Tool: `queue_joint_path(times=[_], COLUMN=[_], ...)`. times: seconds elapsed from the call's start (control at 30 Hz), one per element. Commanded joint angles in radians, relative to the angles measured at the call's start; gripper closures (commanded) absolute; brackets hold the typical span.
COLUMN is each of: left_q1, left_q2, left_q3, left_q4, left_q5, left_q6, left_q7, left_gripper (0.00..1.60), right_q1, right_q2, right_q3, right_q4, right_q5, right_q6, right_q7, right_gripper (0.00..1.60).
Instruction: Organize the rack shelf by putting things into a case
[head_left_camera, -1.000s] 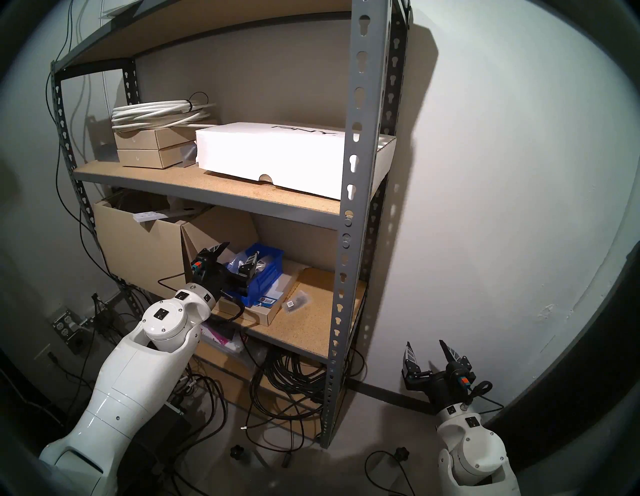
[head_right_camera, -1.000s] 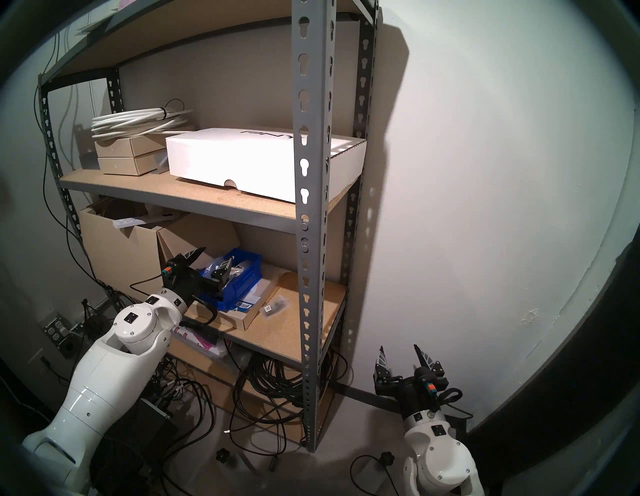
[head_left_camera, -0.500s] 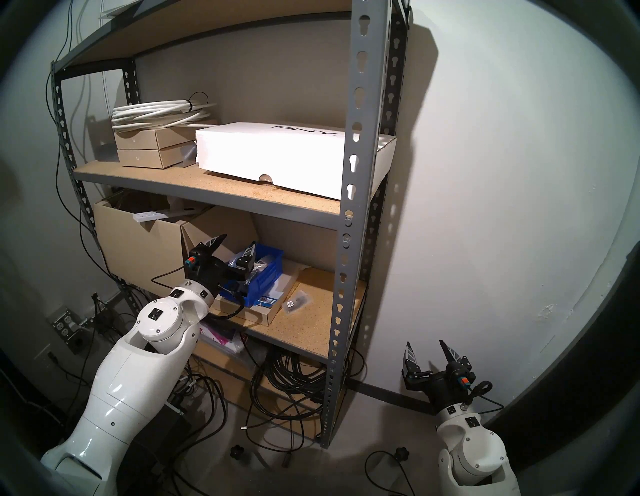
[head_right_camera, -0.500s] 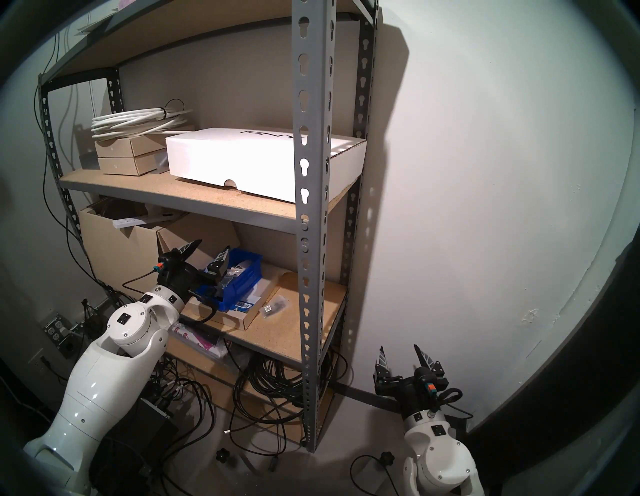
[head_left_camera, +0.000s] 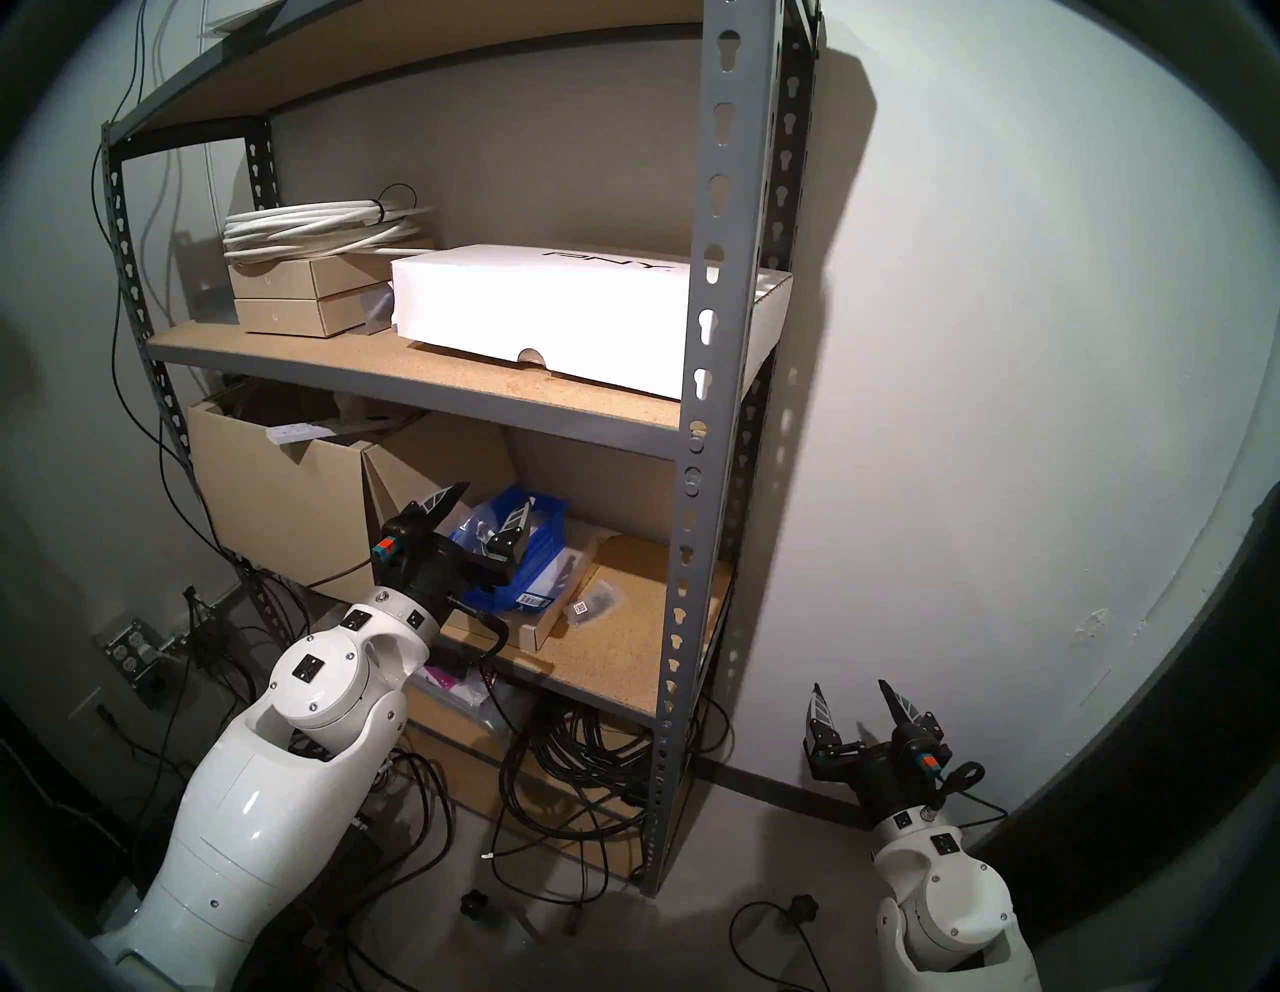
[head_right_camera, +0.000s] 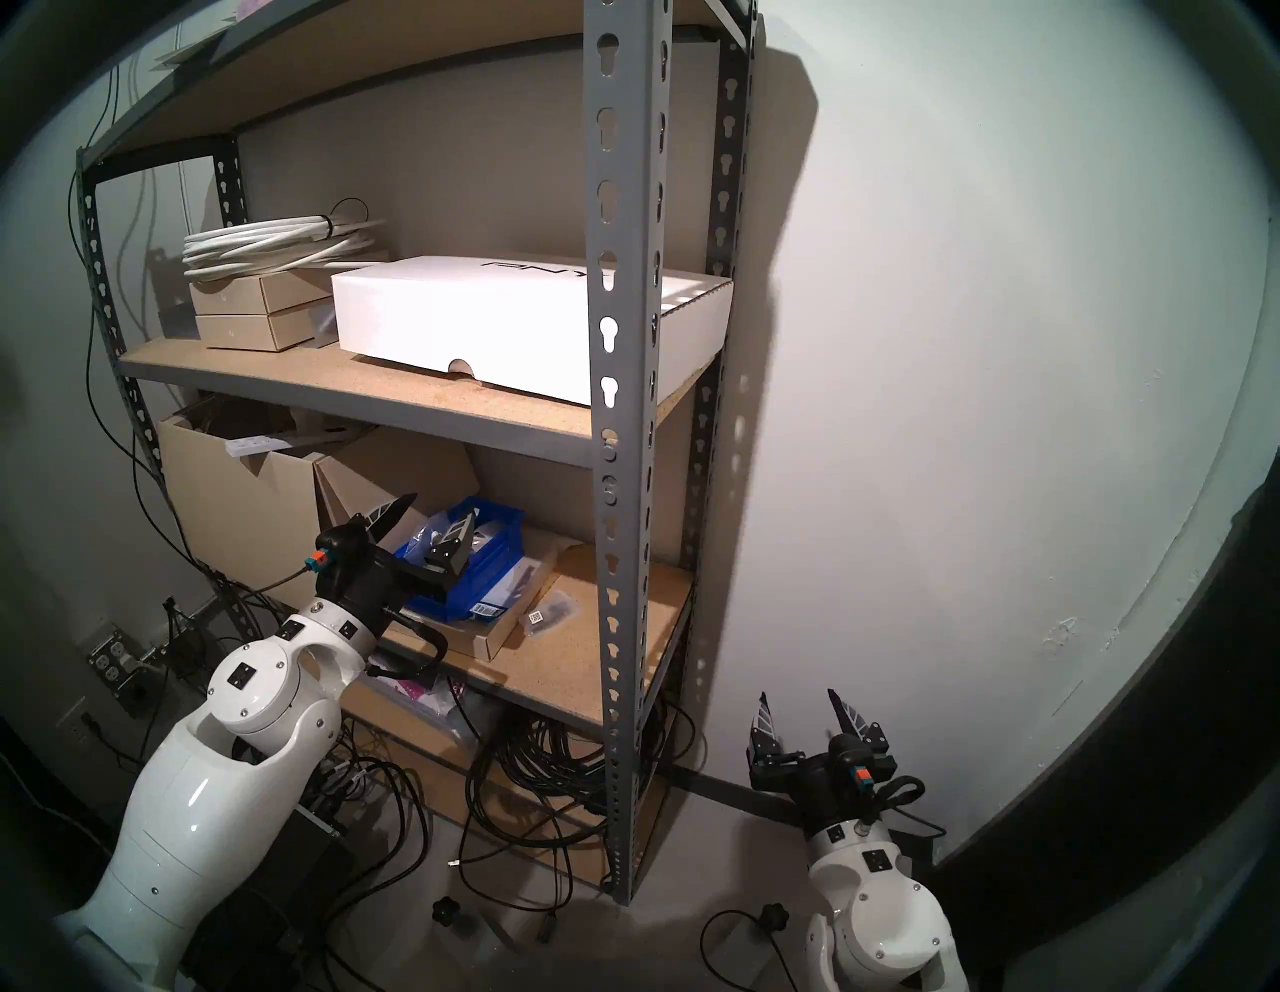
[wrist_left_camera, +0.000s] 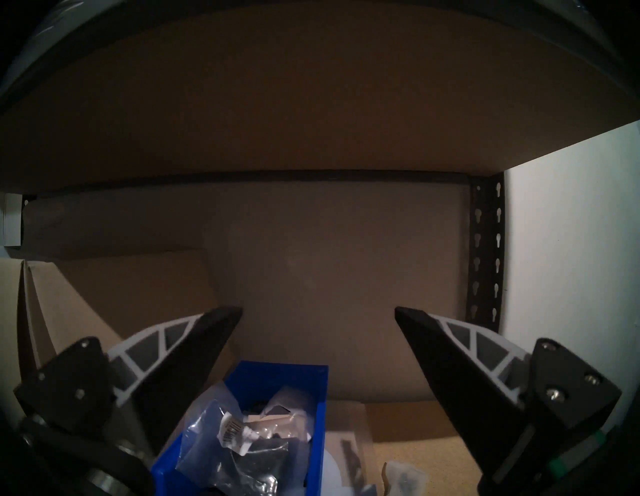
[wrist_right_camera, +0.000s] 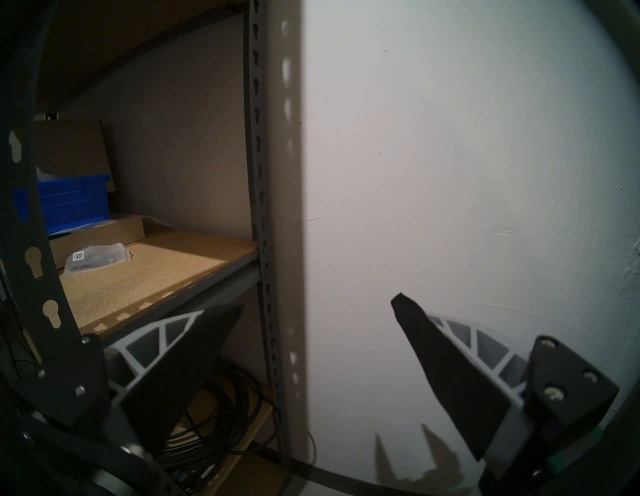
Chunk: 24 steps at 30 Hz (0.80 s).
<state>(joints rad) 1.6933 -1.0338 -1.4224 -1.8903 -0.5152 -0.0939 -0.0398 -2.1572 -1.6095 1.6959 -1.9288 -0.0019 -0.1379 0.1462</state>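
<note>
On the lower board (head_left_camera: 623, 644) of the grey rack shelf (head_left_camera: 713, 277) stands the blue case (head_left_camera: 547, 547) (head_right_camera: 495, 564) (wrist_right_camera: 72, 201), resting on a flat tan box (head_left_camera: 533, 632). Several clear bags (wrist_left_camera: 239, 443) of black pieces lie inside the case (wrist_left_camera: 320, 408). One bag with a barcode label (head_left_camera: 533, 600) lies on the flat box beside the case. Another bag (head_left_camera: 594, 603) (head_right_camera: 550, 613) (wrist_right_camera: 95, 258) lies loose on the board. My left gripper (head_left_camera: 485, 509) (wrist_left_camera: 318, 310) hovers open and empty over the case's front. My right gripper (head_left_camera: 850, 693) (wrist_right_camera: 318, 303) is open and empty, low by the wall, right of the rack.
An open tan cardboard box (head_left_camera: 277, 499) stands just left of the case. The shelf above carries a large white box (head_left_camera: 540, 312), two small tan boxes (head_left_camera: 298, 298) and a white cable coil (head_left_camera: 318, 225). Black cables (head_left_camera: 575, 762) pile up under the lower board.
My left wrist has risen a little and its gripper has shifted slightly right over the case, open throughout. The right arm has not moved.
</note>
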Motion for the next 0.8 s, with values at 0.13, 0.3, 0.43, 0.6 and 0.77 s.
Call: queue_joint_path(times=[0.13,0.3,0.43,0.6,0.77], left_q1=[0.049,0.050,0.048,0.048,0.041], left_q2=[-0.001,-0.002,-0.003,-0.008,-0.015], left_q3=[0.039,0.061,0.078,0.101,0.129], left_q4=[-0.084,-0.081,-0.075,-0.068,-0.050], left_q5=[0.026,0.046,0.052,0.065,0.073], left_q6=[0.011,0.018,0.023,0.023,0.025], left_q7=[0.018,0.035,0.037,0.042,0.042], left_gripper=[0.00,0.00,0.00,0.00,0.00], right_q1=[0.001,0.001,0.001,0.001,0.001], right_q2=[0.000,0.000,0.000,0.000,0.000], right_q3=[0.000,0.000,0.000,0.000,0.000], right_q4=[-0.020,-0.020,-0.020,-0.020,-0.020], right_q5=[0.000,0.000,0.000,0.000,0.000], right_q6=[-0.002,-0.002,-0.002,-0.002,-0.002], right_q7=[0.000,0.000,0.000,0.000,0.000], right_gripper=[0.00,0.00,0.00,0.00,0.00])
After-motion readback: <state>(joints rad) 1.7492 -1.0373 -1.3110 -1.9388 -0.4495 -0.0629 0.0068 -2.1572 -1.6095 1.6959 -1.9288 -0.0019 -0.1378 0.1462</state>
